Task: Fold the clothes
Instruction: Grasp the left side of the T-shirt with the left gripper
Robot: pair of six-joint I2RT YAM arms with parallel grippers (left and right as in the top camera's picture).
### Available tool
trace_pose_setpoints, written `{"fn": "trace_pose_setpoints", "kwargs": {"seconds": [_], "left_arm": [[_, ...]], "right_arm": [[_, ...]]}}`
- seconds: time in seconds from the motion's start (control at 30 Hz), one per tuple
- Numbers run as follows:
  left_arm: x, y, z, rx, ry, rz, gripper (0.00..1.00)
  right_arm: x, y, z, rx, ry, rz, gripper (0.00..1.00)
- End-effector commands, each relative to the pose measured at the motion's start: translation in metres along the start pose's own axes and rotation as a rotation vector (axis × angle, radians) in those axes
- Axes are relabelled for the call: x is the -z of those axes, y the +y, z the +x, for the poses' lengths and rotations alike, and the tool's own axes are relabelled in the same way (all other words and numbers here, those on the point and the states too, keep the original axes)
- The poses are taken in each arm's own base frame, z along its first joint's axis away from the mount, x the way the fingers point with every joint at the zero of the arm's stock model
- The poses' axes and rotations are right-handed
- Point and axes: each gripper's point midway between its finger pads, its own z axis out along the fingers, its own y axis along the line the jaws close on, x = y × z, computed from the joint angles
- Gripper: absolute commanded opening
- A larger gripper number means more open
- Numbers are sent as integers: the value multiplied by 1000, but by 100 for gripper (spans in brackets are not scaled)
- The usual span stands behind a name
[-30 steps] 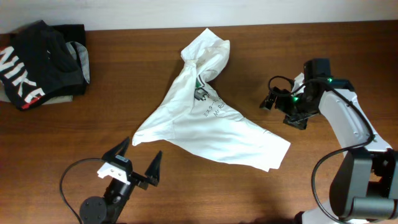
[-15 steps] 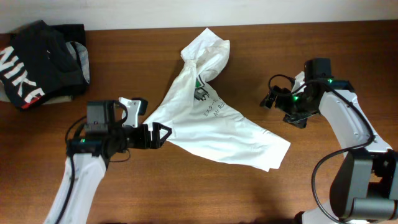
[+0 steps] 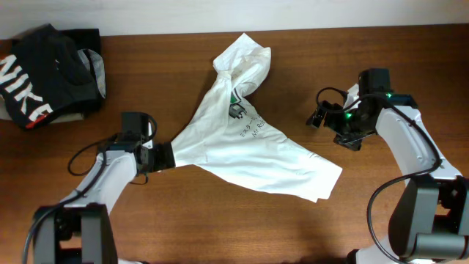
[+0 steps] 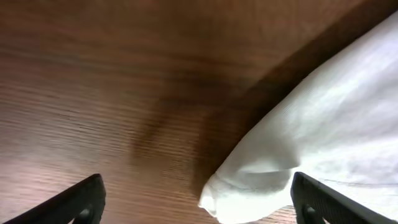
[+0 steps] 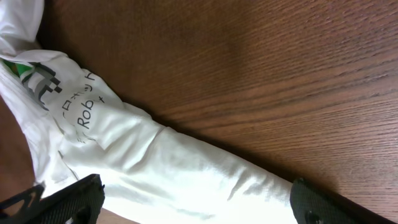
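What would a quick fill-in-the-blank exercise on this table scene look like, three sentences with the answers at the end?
The black garment at the table's far left corner shows the brand name ____.
The left gripper straddles a corner of the white shirt with its jaws ____.
The right gripper, off to the shirt's side with its fingers apart, grips ____.
Missing words: NIKE; open; nothing.

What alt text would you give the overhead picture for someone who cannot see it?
A crumpled white shirt lies across a wooden table. The left gripper is at the shirt's lower-left corner; the right gripper is off to its right, clear of it. Dark clothes are piled at far left.
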Motion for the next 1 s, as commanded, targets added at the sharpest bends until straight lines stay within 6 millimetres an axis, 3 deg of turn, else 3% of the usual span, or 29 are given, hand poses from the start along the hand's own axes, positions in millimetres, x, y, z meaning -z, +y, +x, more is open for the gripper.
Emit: {"fn": "trace_pose_setpoints", "kwargs": {"seconds": [0.0, 0.1, 0.13, 0.17, 0.3, 0.4, 0.53, 0.63, 0.73, 0.83, 0.9, 0.97], "left_arm": [[-14, -11, 9, -37, 61, 34, 82], [-15, -13, 10, -47, 63, 28, 34], [-15, -11, 9, -48, 60, 14, 13], [-15, -10, 9, -48, 59, 9, 0], [-9, -7, 0, -48, 47, -14, 0], [19, 4, -26, -50, 36, -104, 0], [66, -2, -68, -40, -32, -99, 0], [92, -4, -84, -15, -100, -86, 0], [97, 2, -84, 6, -114, -117, 0], [96, 2, -83, 6, -110, -119, 0], [96, 2, -83, 6, -111, -119, 0], [96, 2, -84, 6, -113, -118, 0]], "right_arm": [[4, 3, 2, 6, -7, -2, 99], [4, 3, 2, 9, -7, -2, 99], [4, 3, 2, 9, -7, -2, 99], [4, 3, 2, 9, -7, -3, 99], [4, 3, 2, 9, -7, -2, 99], [4, 3, 1, 10, -9, -3, 99], [4, 3, 2, 8, -5, -2, 99], [4, 3, 6, 3, 11, -6, 98], [6, 24, 24, 71, 95, -135, 99], [4, 25, 52, 153, 191, -118, 100], [6, 19, 89, 192, 322, -48, 100], [9, 22, 103, 229, 360, -25, 99]]}}
